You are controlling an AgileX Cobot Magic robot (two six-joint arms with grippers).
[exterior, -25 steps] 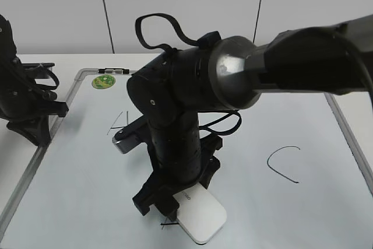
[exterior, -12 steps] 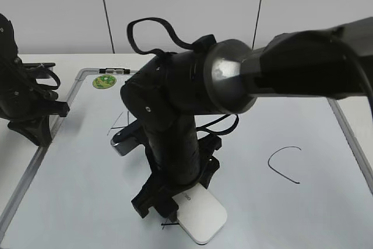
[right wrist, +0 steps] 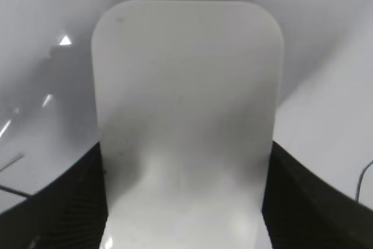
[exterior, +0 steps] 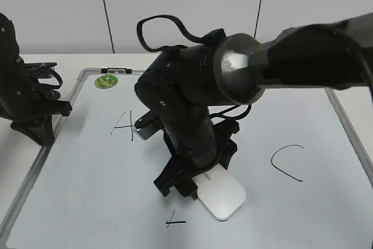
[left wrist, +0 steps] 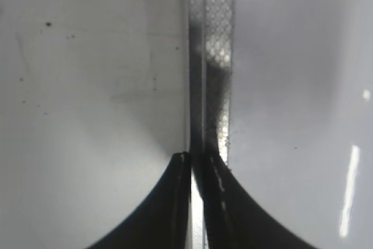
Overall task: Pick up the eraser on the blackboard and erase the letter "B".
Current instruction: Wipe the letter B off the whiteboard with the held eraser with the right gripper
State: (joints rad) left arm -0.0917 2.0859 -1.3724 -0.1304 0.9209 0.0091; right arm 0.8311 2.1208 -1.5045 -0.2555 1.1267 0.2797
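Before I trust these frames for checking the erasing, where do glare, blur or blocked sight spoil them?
Exterior view: sharp and evenly lit, but the right arm hides much of the blackboard. Left wrist view: soft, with a bright streak at right. Right wrist view: the eraser fills the frame, slightly blurred; small glints on the left.

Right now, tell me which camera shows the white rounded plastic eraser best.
The right wrist view: the white rounded plastic eraser fills it, held between the jaws. The exterior view shows only its end past the arm; the left wrist view shows none.
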